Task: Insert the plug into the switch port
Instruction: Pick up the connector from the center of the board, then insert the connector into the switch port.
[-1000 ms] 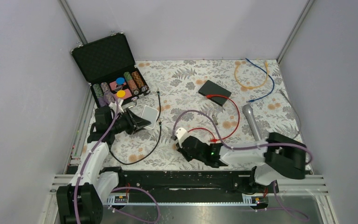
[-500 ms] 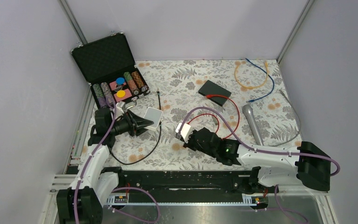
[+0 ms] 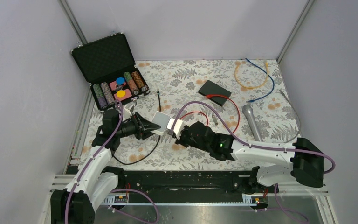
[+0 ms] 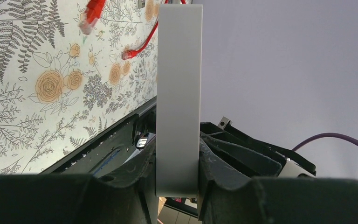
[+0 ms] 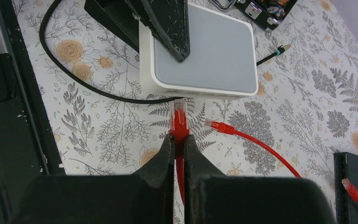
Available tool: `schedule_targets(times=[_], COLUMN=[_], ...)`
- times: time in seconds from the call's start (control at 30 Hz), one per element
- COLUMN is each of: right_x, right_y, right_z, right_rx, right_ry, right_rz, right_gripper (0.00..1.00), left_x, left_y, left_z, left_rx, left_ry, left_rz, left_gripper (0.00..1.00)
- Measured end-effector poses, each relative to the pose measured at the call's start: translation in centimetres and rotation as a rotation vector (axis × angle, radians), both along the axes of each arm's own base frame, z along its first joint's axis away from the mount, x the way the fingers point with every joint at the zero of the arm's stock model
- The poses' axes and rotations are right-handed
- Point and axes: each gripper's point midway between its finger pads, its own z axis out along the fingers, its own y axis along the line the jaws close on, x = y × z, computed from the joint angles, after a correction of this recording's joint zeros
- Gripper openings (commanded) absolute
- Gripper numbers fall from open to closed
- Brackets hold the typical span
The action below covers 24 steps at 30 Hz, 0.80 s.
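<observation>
My left gripper is shut on the white switch and holds it off the table. In the left wrist view the switch stands edge-on between the jaws of that gripper. My right gripper is shut on the red plug of the red cable. In the right wrist view the gripper points the plug at the switch's near side, its tip just at that edge. The ports are not visible. The left fingers grip the switch from the left side.
A second red plug lies loose beside the held one. A black cable loops below the switch. A black box, a microphone, orange and blue cables and an open chip case lie farther back.
The left gripper has carried the switch to the right. The right gripper has moved up and left with the red plug, until it meets the switch's edge.
</observation>
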Motion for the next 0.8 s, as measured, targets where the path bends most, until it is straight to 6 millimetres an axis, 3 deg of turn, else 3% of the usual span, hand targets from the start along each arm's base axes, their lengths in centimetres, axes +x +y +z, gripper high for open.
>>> schedule_targets(times=[0.8], right_x=[0.6], right_y=[1.2], right_z=[-0.6], right_rx=[-0.004], right_ry=[0.095], right_rz=[-0.070], right_gripper=[0.00], left_x=[0.6], left_y=[-0.1], left_z=[0.1], left_rx=[0.023], left_ry=[-0.039], left_rz=[0.029], left_gripper=[0.01])
